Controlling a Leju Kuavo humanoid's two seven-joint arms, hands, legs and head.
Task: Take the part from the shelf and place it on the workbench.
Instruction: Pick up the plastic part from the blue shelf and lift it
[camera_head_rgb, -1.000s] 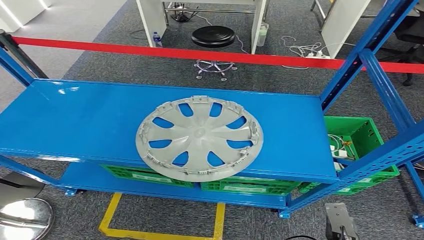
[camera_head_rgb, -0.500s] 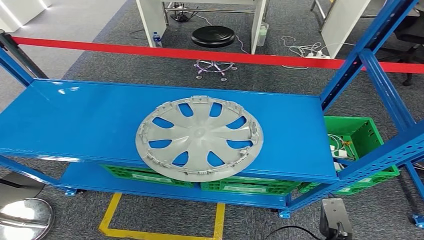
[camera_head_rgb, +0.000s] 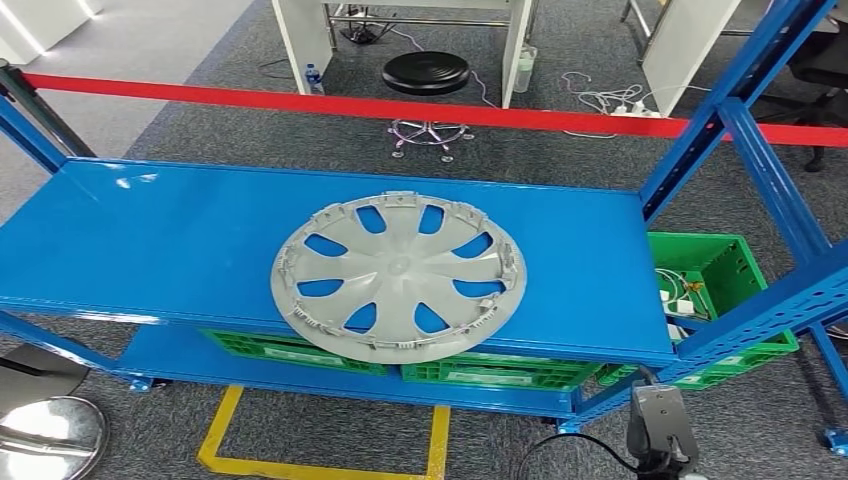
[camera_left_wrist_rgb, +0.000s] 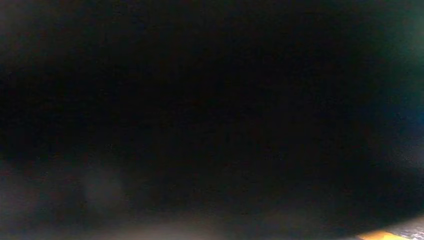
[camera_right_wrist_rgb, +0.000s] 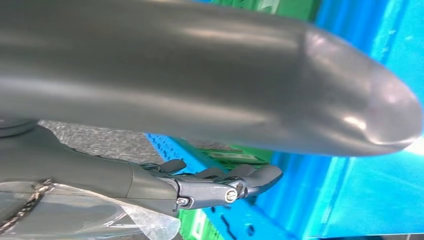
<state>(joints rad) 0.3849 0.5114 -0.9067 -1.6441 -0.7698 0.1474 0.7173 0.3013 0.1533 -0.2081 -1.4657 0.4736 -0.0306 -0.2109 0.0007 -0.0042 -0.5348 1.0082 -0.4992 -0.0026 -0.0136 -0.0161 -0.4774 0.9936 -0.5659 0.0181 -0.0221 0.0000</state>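
Observation:
The part is a grey plastic hubcap (camera_head_rgb: 398, 276) with several curved spokes. It lies flat on the top board of the blue shelf (camera_head_rgb: 150, 240), slightly over the front edge. My right arm (camera_head_rgb: 658, 425) comes up at the lower right, below and in front of the shelf, well apart from the hubcap. In the right wrist view my right hand (camera_right_wrist_rgb: 210, 145) has its thick thumb (camera_right_wrist_rgb: 250, 85) spread away from the outstretched fingers (camera_right_wrist_rgb: 235, 182), with nothing between them, close to the blue shelf frame. The left wrist view is dark.
Green crates (camera_head_rgb: 720, 275) sit on the lower shelf level. Blue uprights (camera_head_rgb: 760, 170) stand at the shelf's right end. A red barrier tape (camera_head_rgb: 400, 105) runs behind, with a black stool (camera_head_rgb: 427, 75) beyond. Yellow floor tape (camera_head_rgb: 225, 420) marks the carpet in front.
My right arm has risen further into the head view at the lower right and shifted a little left. The hubcap has not moved.

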